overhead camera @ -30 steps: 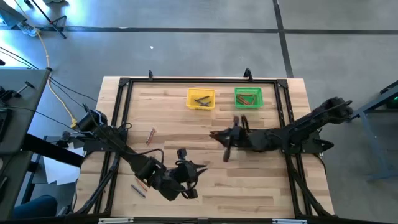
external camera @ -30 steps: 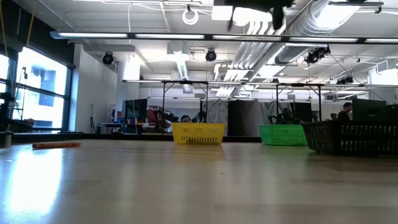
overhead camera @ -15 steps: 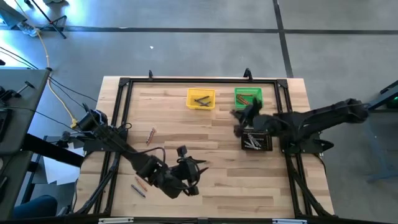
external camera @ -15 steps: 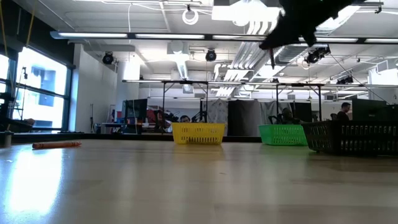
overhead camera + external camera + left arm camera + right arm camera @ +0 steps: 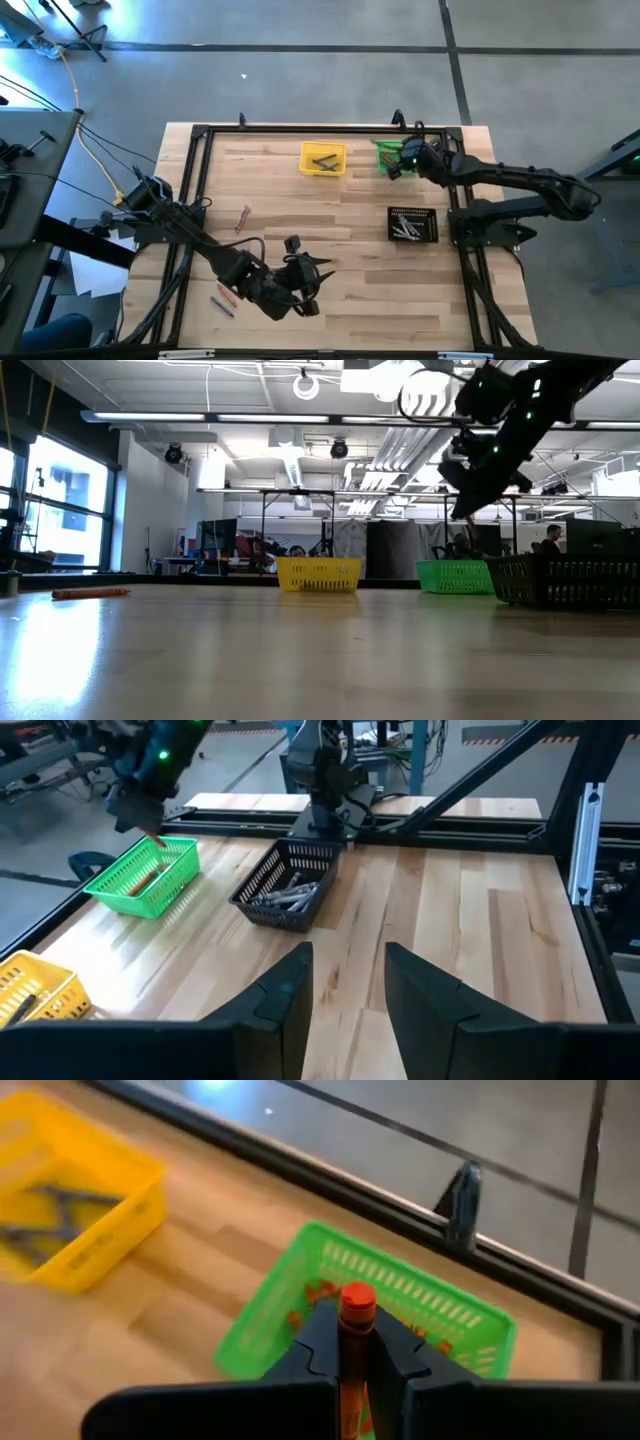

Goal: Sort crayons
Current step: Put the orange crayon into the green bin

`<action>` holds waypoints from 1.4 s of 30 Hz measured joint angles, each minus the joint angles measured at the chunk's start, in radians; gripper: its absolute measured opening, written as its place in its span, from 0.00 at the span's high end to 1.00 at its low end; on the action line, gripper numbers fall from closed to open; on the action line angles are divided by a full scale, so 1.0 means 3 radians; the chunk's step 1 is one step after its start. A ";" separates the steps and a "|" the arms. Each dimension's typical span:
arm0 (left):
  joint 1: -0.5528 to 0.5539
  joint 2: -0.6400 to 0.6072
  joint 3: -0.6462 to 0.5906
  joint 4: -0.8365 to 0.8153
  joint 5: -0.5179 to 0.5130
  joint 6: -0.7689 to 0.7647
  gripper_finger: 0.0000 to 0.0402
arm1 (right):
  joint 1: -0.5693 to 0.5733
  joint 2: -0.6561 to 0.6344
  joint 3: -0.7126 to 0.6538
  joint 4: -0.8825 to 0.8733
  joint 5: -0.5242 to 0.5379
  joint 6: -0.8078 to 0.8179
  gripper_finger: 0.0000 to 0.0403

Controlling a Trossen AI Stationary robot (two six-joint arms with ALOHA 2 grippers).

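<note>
My right gripper (image 5: 357, 1360) hangs over the green bin (image 5: 400, 1295) at the table's far right, shut on an orange crayon (image 5: 357, 1315). The low view shows it (image 5: 470, 510) well above that bin (image 5: 455, 576). Orange crayons lie in the green bin, grey-blue ones in the yellow bin (image 5: 323, 158), pale ones in the black tray (image 5: 413, 225). Loose crayons lie flat on the table at the left (image 5: 243, 217) and near left (image 5: 222, 300). My left gripper (image 5: 345, 1010) stands open above the near middle of the table (image 5: 318, 268), with nothing between its fingers. My right gripper pinches the orange crayon's shaft (image 5: 356, 1342) between its two fingers. The crayon lies along the fingers and its round end (image 5: 357, 1294) sticks out past their tips. The fingers slant downward toward the far edge. The crayon is lifted clear, above the green bin.
A black frame (image 5: 300, 130) runs along the table's far edge and both sides. The yellow bin stands left of the green one; the black tray sits nearer, by the right rail. Bare wood (image 5: 330, 205) lies between the bins and my left gripper.
My right gripper has carried the orange crayon from the table's middle toward the far edge and a little right, past the black tray, tipping downward over the green bin. My left gripper has stayed in place, its fingers spread apart.
</note>
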 joint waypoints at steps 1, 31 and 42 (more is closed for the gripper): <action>0.0000 0.0000 0.0000 0.0000 -0.0001 -0.0001 0.72 | -0.0088 0.0010 -0.0051 0.0072 -0.0034 -0.0001 0.99; 0.0000 0.0000 0.0000 0.0040 -0.0028 -0.0181 0.72 | -0.0673 0.0288 -0.0484 0.1245 -0.0190 -0.0352 0.96; -0.0004 -0.0001 0.0000 -0.0044 -0.0027 -0.0332 0.72 | -0.0673 0.0288 -0.0484 0.1245 -0.0192 -0.0596 0.69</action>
